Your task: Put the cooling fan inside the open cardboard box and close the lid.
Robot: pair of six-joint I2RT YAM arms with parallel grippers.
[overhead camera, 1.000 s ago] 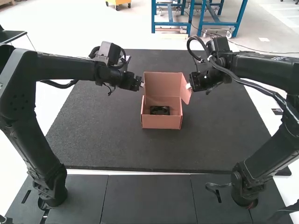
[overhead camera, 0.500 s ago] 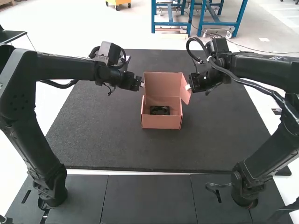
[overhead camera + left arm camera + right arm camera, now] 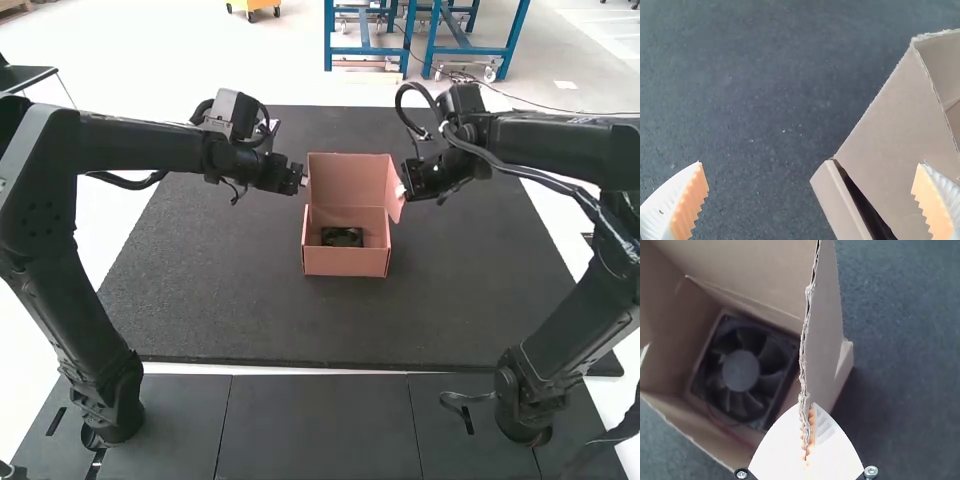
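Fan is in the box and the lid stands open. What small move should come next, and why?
Probably the right gripper, shut on the lid's side flap, should fold that flap inward. The cooling fan already lies inside, the lid stands upright, and the left gripper is open beside its other edge.

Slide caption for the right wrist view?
Right pincer grips the side flap of the cardboard box; the cooling fan lies inside.
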